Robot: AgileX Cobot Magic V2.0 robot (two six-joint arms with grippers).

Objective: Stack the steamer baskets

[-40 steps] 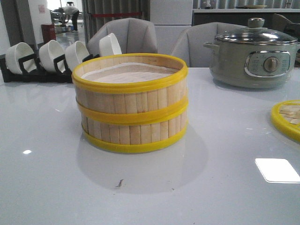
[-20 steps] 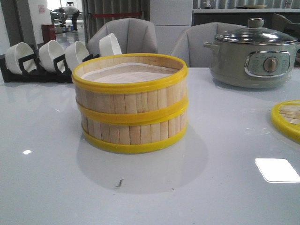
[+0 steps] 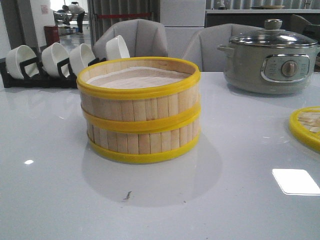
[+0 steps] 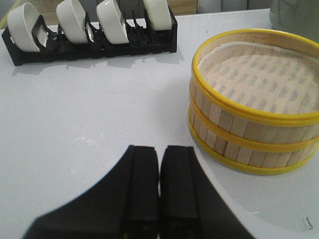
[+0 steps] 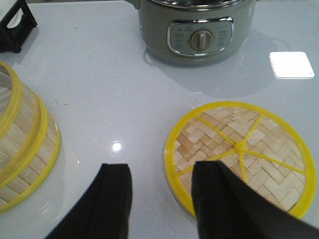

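Nothing on the table (image 3: 50,200) has moved since the earlier front pictures: the two steamer baskets (image 3: 139,110) sit as before, one stacked squarely on the other, left of centre. The only change is far back in the room, where a person (image 3: 74,11) now stands a little differently.

The front view shows neither arm. The left wrist view does: the left gripper (image 4: 158,179) hangs over bare table just beside the stack, its black fingers (image 4: 142,184) pressed together with nothing between them. That view also looks down into the upper basket at its pale liner (image 4: 259,74), and takes in the whole black rack (image 4: 94,47) of white bowls (image 4: 112,20) behind.

The lid (image 5: 239,154), only a yellow sliver at the front view's right edge, lies whole and flat in the right wrist view, its woven face and yellow spokes up, near the grey-green pot (image 5: 197,30). The right gripper (image 5: 159,194) is above the lid's edge with fingers spread apart and empty; one finger seems to overlap the rim, though contact is unclear
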